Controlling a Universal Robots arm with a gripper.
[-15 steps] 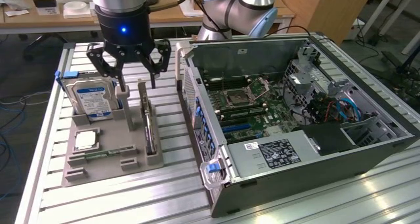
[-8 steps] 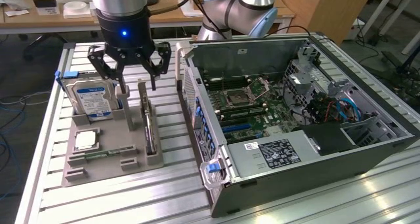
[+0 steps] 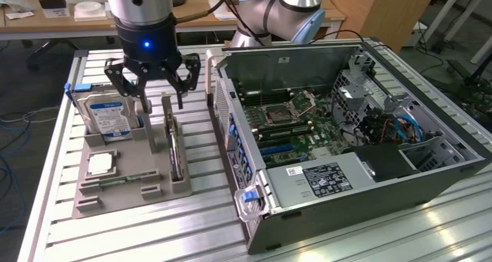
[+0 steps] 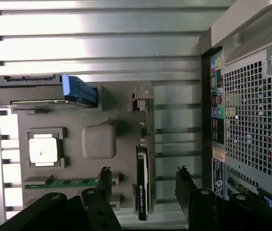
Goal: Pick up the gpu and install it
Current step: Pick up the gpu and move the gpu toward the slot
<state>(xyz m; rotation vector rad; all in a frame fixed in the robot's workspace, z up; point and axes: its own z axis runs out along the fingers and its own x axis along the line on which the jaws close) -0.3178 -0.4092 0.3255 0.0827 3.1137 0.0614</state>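
Gripper [image 3: 161, 103] above the grey holder tray [image 3: 115, 201], jaws spread and grasping nothing. The gpu [image 3: 176, 155] stands edge-on in its slot on the side of the tray nearest the open computer case [image 3: 346, 129]. In the wrist view, one finger [image 4: 104, 180] lies on each side of the card, apparently without contact. Also in the tray: hard drive [image 3: 108, 118], processor [image 3: 100, 164] and memory stick [image 3: 115, 181].

We can read no words or numbers. We see printed labels on the hard drive [image 3: 108, 117], the power supply [image 3: 326, 178] and the gpu [image 4: 142, 180], all with print too fine to make out.
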